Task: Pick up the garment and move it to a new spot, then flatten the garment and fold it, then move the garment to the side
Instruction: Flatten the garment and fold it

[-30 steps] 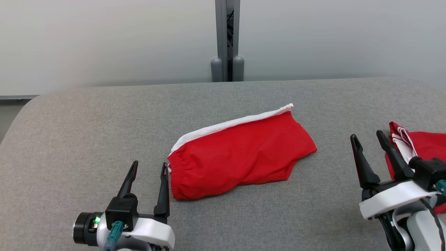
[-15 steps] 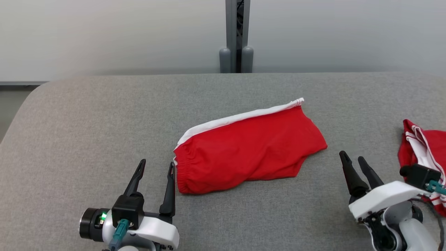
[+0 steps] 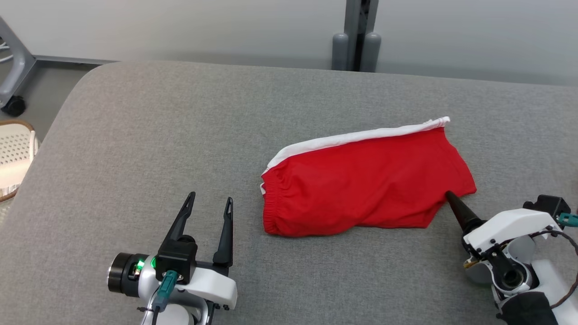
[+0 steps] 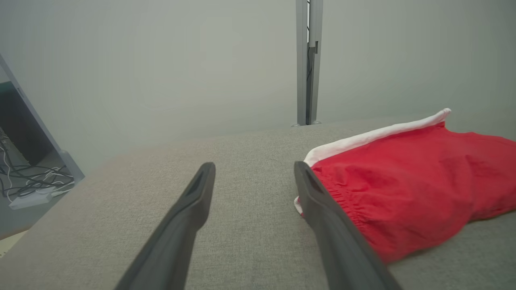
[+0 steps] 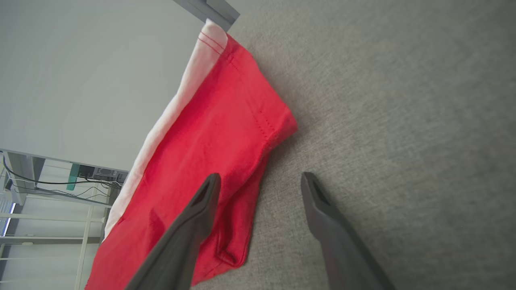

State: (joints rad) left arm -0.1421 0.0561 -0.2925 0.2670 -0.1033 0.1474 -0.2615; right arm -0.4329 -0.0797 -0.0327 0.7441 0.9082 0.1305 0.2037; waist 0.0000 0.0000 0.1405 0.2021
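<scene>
**Red shorts lying on the grey table, both grippers standing open at their ends**

The shorts (image 3: 365, 183) are lying on the grey padded table (image 3: 135, 135), a little right of its middle, folded into one long red shape. A white band is running along their far edge, and the gathered waistband is facing the robot's left. The cloth is sitting fairly flat, with a few soft ridges across it.

The left gripper (image 3: 211, 197) is hovering well above the table just beside the waistband end, with its two dark fingers spread apart and nothing between them. In the head view a strip of grey is showing between the nearer finger and the shorts. In the left wrist view that finger (image 4: 322, 205) is crossing in front of the waistband, but they are not touching.

The right gripper (image 5: 261, 176) is reaching in at the opposite end, by the near corner of the leg hem, with its fingers likewise apart and gripping nothing. One finger (image 5: 189, 225) is lying across the red cloth (contact cannot be told) while the other is pointing over bare table.

A grey post (image 3: 356, 36) is standing behind the table against a pale wall
</scene>
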